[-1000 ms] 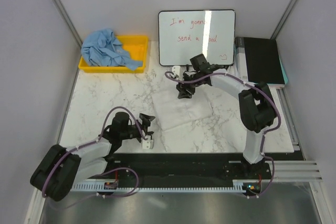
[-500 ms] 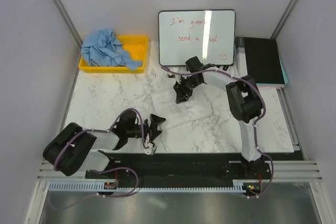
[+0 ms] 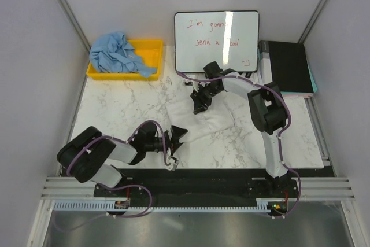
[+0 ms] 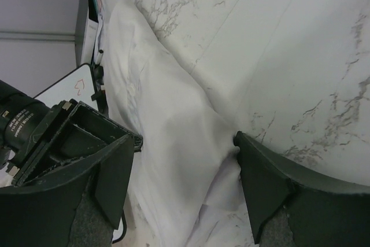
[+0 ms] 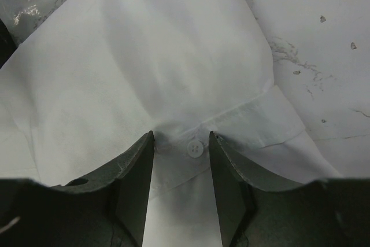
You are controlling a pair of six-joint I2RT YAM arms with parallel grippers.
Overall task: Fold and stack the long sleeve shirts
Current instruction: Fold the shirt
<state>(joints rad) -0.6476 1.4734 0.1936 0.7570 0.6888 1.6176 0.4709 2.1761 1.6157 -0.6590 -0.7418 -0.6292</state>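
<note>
The white long sleeve shirt [image 3: 202,121] lies partly folded on the marble table's middle. The light blue long sleeve shirt [image 3: 118,53] is bunched in the yellow bin. My left gripper [image 3: 175,137] is at the white shirt's near left corner. In the left wrist view it [image 4: 185,157] is wide open with a raised fold of white cloth [image 4: 173,131] between the jaws. My right gripper [image 3: 200,103] is on the shirt's far edge. In the right wrist view it [image 5: 182,140] is open, tips pressed on the cloth either side of a buttoned cuff [image 5: 195,149].
The yellow bin [image 3: 151,49] stands at the back left. A whiteboard [image 3: 217,41] with red writing lies at the back middle, just behind the right gripper. A black case [image 3: 289,65] lies at the back right. Grey walls close in both sides.
My left arm has shifted slightly right at the white shirt's near left corner. My right gripper has shifted slightly left and down onto the shirt's far edge.
</note>
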